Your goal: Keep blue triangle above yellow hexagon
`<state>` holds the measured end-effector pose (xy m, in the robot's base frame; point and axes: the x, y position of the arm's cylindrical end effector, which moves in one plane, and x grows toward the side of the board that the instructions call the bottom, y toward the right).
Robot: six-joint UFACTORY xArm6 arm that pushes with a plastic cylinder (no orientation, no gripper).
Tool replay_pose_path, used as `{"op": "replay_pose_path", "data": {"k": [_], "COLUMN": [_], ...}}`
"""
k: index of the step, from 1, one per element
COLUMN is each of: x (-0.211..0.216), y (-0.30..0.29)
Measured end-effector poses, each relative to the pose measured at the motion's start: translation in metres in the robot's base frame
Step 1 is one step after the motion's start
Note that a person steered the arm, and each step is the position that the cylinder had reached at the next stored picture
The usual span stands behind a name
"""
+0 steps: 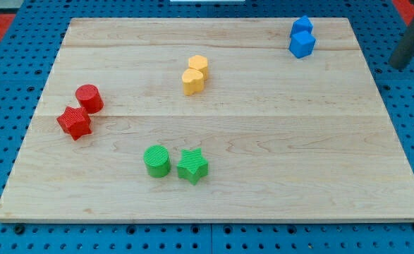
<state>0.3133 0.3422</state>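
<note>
A: Where do the blocks lie on the board (277, 141)?

B: In four close pairs. From the centre, the blues are at 1 o'clock, the yellows at 12, the reds at 9 and the greens at 7.

A: And within each pair?

B: The far blue (302, 26) is at 12 of the near blue (302, 46). The far yellow (198, 63) is at 1 of the near yellow (192, 82). The red cylinder (89, 97) is at 1 of the red star (74, 122). The green cylinder (156, 160) is at 9 of the green star (192, 166). My tip (397, 65) is off the board, at 3 of the blues.

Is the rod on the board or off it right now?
Off: the rod stands past the board's right edge, right of both blue blocks. My tip's end is visible.
</note>
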Motion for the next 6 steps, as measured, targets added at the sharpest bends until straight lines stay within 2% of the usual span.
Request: {"op": "replay_pose_path", "data": {"k": [1, 2, 4, 6], "x": [-0.052, -0.074, -0.102, -0.085], "y": [-0.054, -0.113, -0.156, -0.303]}}
